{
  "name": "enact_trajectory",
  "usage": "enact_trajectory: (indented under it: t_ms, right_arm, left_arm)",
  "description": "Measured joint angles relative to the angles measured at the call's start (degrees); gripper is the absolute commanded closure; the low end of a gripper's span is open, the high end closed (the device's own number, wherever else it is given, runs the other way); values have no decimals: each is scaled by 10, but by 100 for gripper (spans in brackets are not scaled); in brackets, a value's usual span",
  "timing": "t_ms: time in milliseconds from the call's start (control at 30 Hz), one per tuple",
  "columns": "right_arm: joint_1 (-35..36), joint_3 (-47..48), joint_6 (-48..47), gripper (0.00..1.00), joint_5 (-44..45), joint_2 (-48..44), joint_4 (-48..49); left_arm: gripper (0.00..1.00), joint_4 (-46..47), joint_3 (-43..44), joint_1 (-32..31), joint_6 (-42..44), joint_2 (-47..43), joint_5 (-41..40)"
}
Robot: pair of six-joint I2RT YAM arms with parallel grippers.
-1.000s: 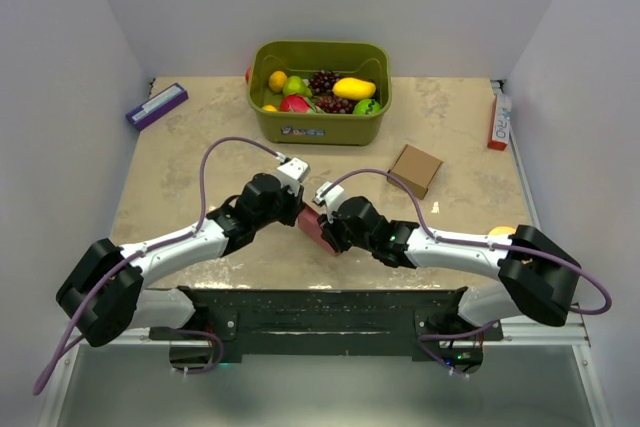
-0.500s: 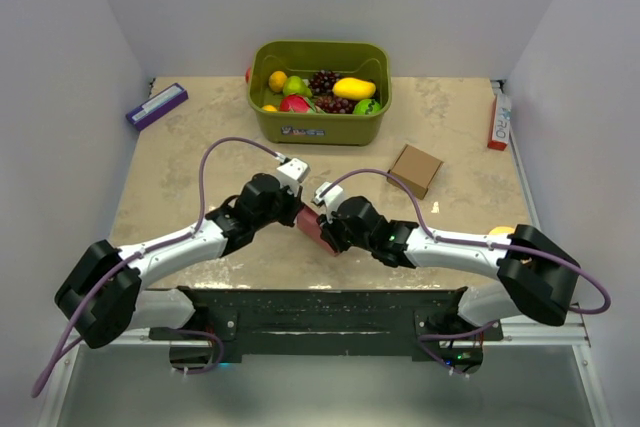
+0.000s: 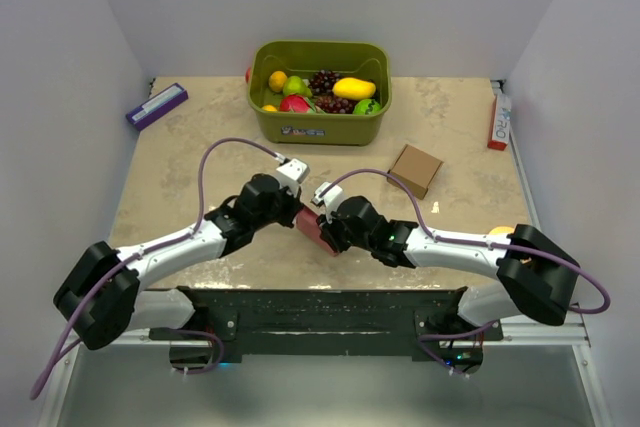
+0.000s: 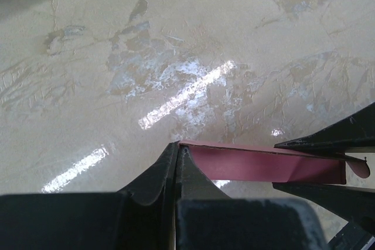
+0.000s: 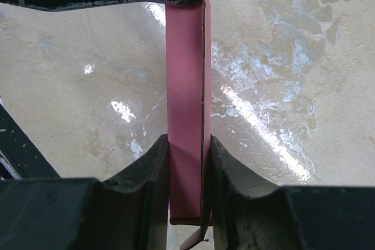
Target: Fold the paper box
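Beige table (image 4: 176,57), left hand (image 4: 179,147) pinching paper box (image 4: 258,165)

Arms, pair: left arm (image 3: 170,242), right arm (image 3: 460,245). White link shells; black joint housings; bulky black shoulder blocks. Purple cable (image 3: 203,177) looped along each arm. Small white camera block (image 3: 293,169) at each wrist. Left claw (image 4: 177,150), right claw (image 5: 187,144): matte black fingers, pale-scuffed edges. Black mounting plate (image 3: 320,307) under both bases.

The beige table (image 3: 180,167) bears a green fruit bin (image 3: 320,125), brown box (image 3: 415,169), purple box (image 3: 156,105).
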Motion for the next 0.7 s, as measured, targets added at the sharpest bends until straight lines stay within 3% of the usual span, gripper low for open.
enact_trajectory:
  t_ms: [200,700]
  right_arm:
    - [0,0,-2,95,-2,0,0]
    - [1,0,-5,95,-9,0,0]
  left_arm:
    - [100,17,-17,0,-2,-10,-3]
    - [100,166,-118,0,-28,-41,-11]
